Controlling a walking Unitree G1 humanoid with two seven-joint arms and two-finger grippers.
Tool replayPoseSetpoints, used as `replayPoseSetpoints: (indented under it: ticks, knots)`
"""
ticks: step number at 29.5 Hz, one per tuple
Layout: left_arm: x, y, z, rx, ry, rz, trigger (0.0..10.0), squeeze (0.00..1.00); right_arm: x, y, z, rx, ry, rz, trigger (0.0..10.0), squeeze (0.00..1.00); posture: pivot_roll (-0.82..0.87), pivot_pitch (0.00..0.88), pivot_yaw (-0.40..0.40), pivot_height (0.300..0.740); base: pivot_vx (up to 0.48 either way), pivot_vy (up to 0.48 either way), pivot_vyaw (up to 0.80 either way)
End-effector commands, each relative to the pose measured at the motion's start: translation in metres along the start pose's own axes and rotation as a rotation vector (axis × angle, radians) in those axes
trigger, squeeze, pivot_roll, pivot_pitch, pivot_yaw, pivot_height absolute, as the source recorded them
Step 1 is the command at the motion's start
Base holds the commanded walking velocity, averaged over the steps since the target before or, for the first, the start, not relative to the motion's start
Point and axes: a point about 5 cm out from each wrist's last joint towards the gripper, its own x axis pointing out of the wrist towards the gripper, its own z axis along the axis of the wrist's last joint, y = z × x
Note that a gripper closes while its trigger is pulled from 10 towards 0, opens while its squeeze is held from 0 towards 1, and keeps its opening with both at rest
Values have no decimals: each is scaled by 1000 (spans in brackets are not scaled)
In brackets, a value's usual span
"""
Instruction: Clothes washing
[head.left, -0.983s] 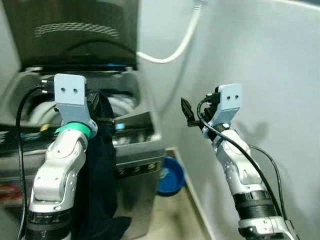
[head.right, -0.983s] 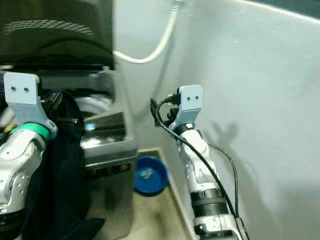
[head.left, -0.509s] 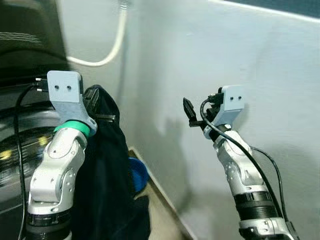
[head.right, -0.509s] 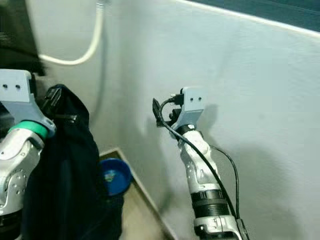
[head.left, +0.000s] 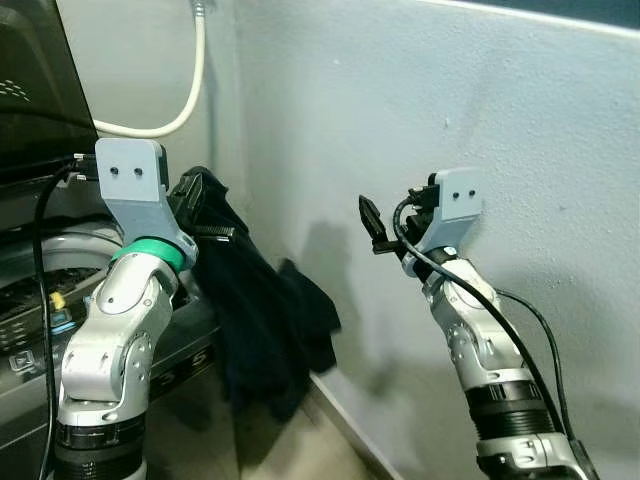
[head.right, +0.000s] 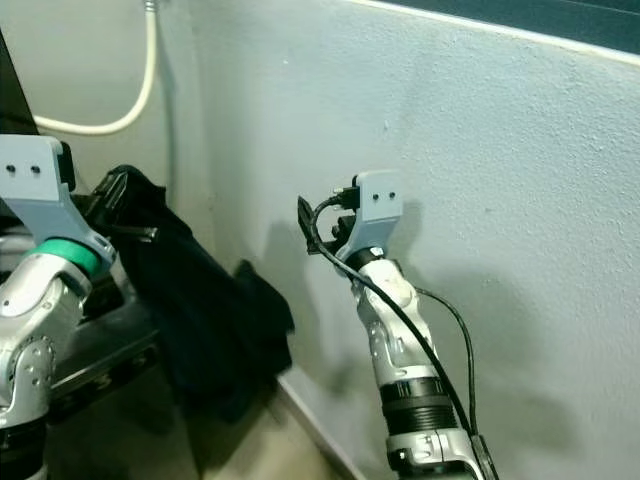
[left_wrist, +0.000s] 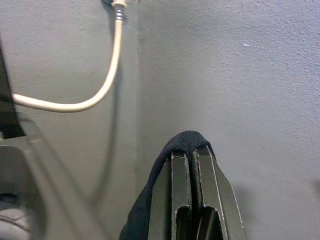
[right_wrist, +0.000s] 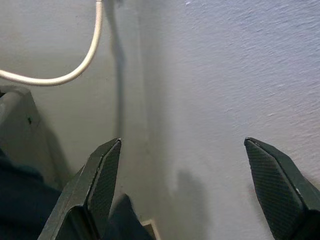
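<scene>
The garment (head.left: 262, 320) is dark navy — unpatterned. The hose (head.left: 170, 120) is cream, the wall (head.left: 480, 100) pale grey — the left wrist collar (head.left: 150, 255) green.

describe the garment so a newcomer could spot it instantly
Start at the washing machine on the robot's left, by the grey wall. The dark garment hangs from the shut left pincer, beside the machine's corner; it is the one limp, near-black thing.

Pale grey textured wall (head.left: 520, 110) spread from twelve to four o'clock, white hose (head.left: 175, 105) looped down the corner at eleven o'clock, beige floor (head.left: 300, 450) glimpsed at six o'clock.
</scene>
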Motion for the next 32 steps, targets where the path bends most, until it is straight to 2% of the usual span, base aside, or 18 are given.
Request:
replayPoseSetpoints:
  ticks: [1, 5, 8, 9, 13, 18, 32]
  knots:
    - [-2, -1, 9, 3, -43, -3, 10000, 0, -2, 1, -2, 7, -1, 1, 10000, 0, 16, 70, -22, 740, 0, 480, 0]
    - [-2, -1, 9, 3, -42, -5, 10000, 0, -2, 2, -2, 7, -1, 3, 10000, 0, 19, 70, -24, 740, 0, 480, 0]
    - [-1, -1, 11, 6, -45, -9, 10000, 0, -1, 4, -2, -21, 1, 18, 10000, 0, 21, 69, -24, 740, 0, 480, 0]
    - [-1, 0, 13, 10, -51, -9, 10000, 0, 0, 6, -2, -59, 4, 29, 10000, 0, 22, 67, -25, 740, 0, 480, 800]
    - [0, 1, 14, 12, -53, -6, 10000, 0, 1, 7, -3, -42, 1, 23, 10000, 0, 24, 66, -25, 740, 0, 480, 773]
    - [0, 2, 14, 17, -51, -1, 10000, 0, 1, 6, -4, -6, 6, 12, 10000, 0, 27, 61, -25, 740, 0, 480, 0]
    - [2, 3, 19, 57, -73, 13, 10000, 0, -1, 2, -4, -11, -2, 5, 10000, 0, 24, 67, -20, 740, 0, 0, 0]
